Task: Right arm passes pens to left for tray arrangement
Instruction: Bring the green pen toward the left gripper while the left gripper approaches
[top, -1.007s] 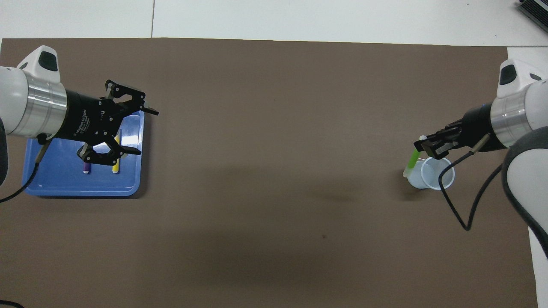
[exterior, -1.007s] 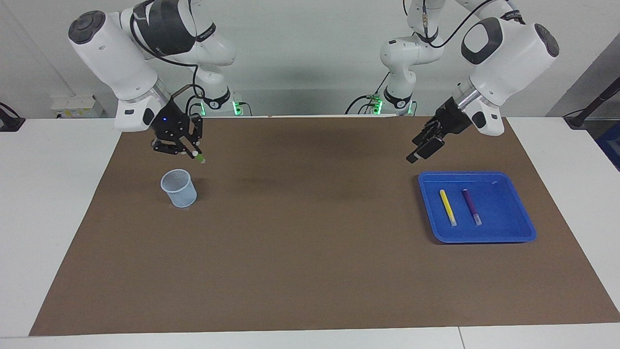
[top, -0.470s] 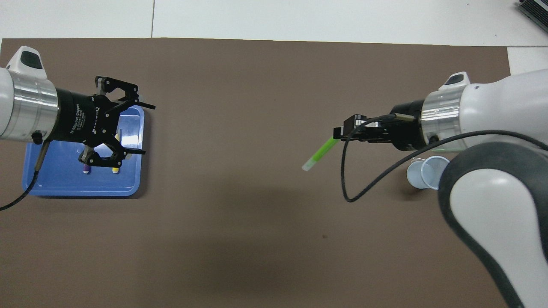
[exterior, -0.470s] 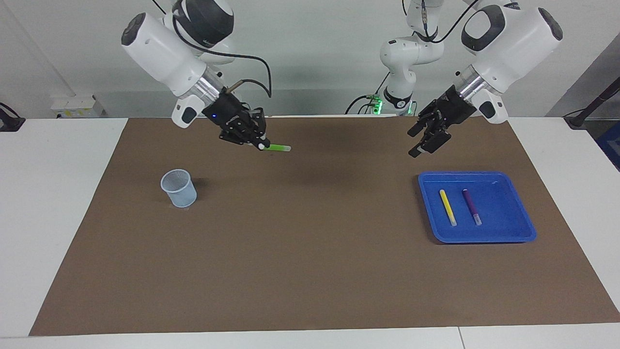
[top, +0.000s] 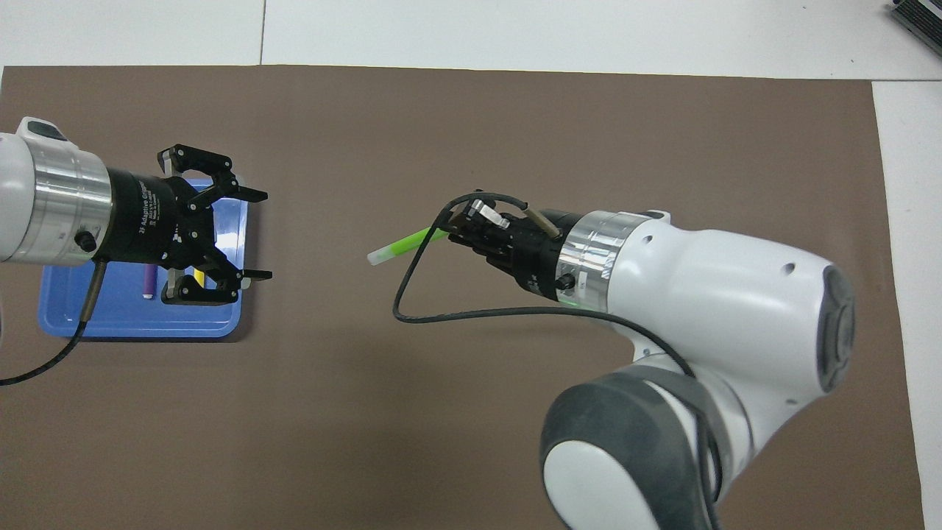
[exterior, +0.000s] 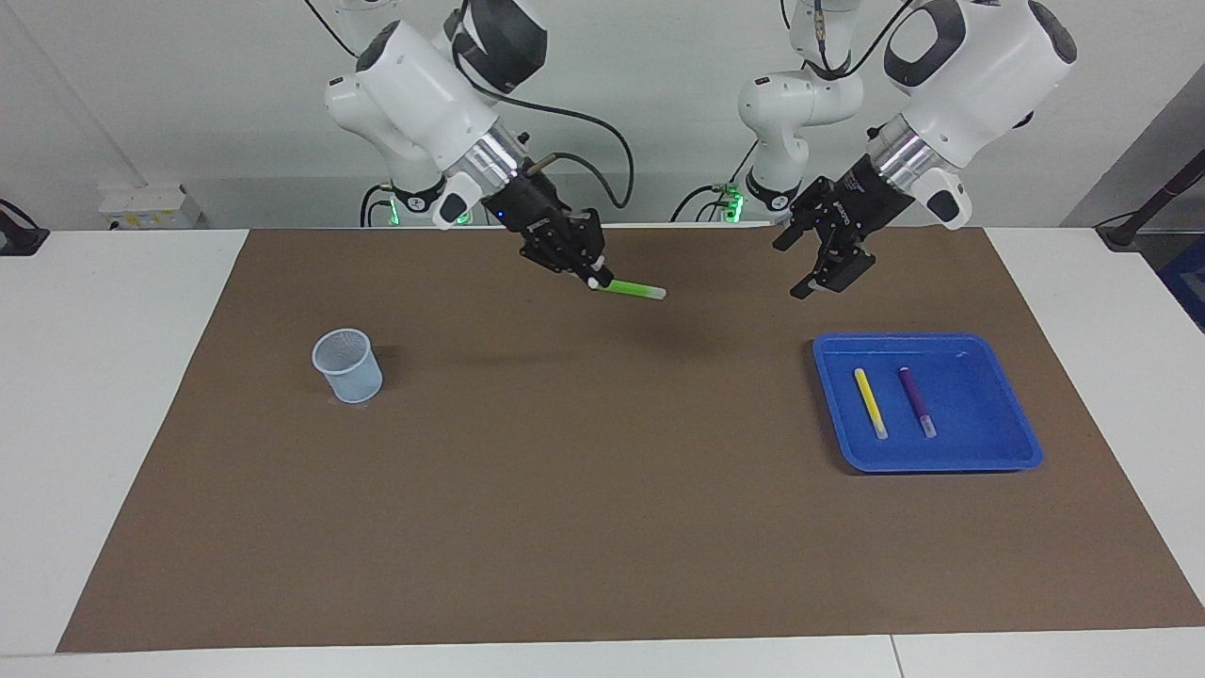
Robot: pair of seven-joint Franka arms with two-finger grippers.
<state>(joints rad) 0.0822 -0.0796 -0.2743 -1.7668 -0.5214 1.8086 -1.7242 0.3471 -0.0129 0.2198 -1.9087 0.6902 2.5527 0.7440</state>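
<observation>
While the left claw hangs wide, the outstretched right claw clamps the green pen level.

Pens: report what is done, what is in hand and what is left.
Done: the yellow pen and the purple pen lie side by side in the blue tray. In hand: the right gripper is shut on the green pen, up over the middle of the mat. Left: the open left gripper, over the mat by the tray, has yet to take that pen and lay it in the tray.
</observation>
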